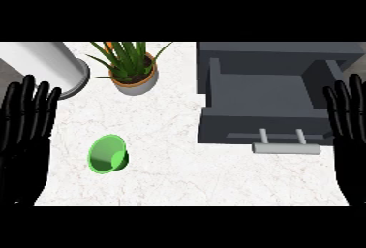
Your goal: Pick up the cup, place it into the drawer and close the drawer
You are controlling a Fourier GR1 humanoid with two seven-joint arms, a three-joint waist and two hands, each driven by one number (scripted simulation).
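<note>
The left hand (27,121) shows at the left edge of the head view, fingers straight and pointing up, released and holding nothing; it rests over the pale surface (186,174) without touching any object. The right hand (348,121) shows at the right edge in the same posture, fingers straight and up, grasping nothing, its fingertips level with the right side of the drawer (261,94).

The surface is white with faint reddish veining, like marble. The cup (109,153) is bright green, smooth and glossy, a tapered round shape. It lies tipped on the surface in the lower left part of the view, its wide open mouth facing up and to the left, its narrower base toward the lower right; the long axis runs along that diagonal. It sits just beside the left hand, apart from it, and well apart from the drawer.

The drawer is a dark grey, matt box, pulled open, with flat walls and an open inside. Its front panel carries a light grey bar handle (285,147) on two short posts, lying across the view. The drawer stands out from a dark grey cabinet body (279,53) at the upper right.

At the top centre a potted plant (130,68) with long green leaves stands in a round grey pot with an orange-brown rim. To its left a white cylinder (50,65) stands on a grey round base.
</note>
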